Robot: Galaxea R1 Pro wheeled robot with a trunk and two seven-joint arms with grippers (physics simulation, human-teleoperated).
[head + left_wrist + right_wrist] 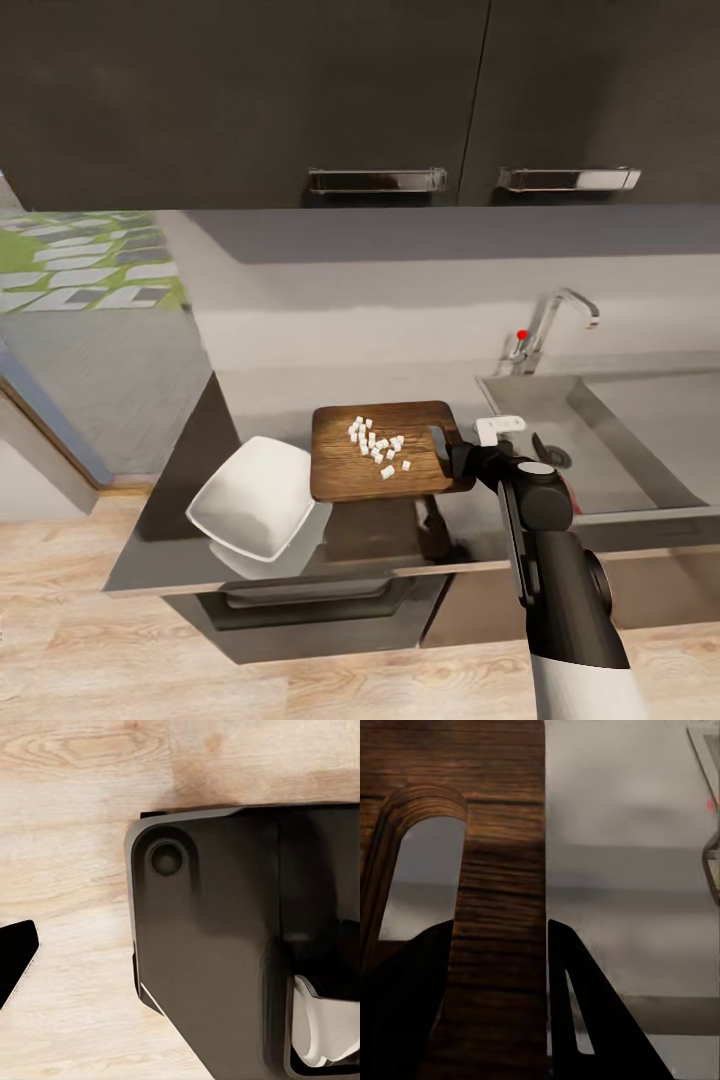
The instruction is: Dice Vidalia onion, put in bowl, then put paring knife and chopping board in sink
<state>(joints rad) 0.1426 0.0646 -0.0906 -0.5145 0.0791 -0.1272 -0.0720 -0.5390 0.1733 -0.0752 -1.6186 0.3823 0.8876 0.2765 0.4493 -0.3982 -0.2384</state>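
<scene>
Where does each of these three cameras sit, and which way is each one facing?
Head: high on the robot, facing down at the countertop, bowl, chopping board and sink; right arm and right tool show.
Left wrist: facing the wood floor and the robot's dark base.
Right wrist: along its fingers, astride the board's handle end.
Shared: head and right wrist both see the board.

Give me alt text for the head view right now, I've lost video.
The right claw grips the handle end of the chopping board, which carries white diced onion. The empty white bowl sits left of it, the sink to the right.
</scene>
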